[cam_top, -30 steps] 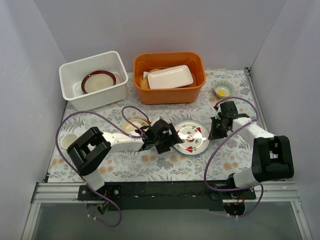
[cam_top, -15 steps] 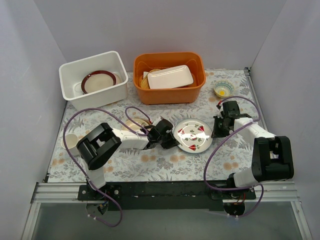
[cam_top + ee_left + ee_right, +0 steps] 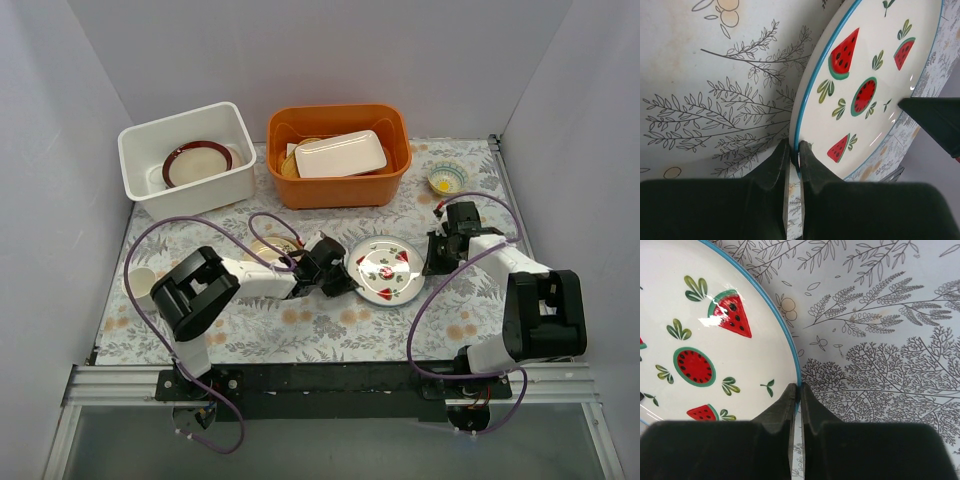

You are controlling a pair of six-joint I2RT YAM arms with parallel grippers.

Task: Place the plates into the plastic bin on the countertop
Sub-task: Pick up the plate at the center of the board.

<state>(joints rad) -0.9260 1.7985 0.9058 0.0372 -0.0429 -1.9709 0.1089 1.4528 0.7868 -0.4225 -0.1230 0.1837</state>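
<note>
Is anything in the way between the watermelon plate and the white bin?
Nothing tall. The left pincer and right pincer grip the watermelon plate. Toward the white bin lie only the purple cable loop and a pale dish, low on the countertop. The orange tub stands aside.

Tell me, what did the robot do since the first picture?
The left fingers slid in toward the plate and closed on its left rim; before, they were open beside it. The right fingers stayed pinched on the plate's right rim. The white bin with its dark plate and the orange tub did not move.
</note>
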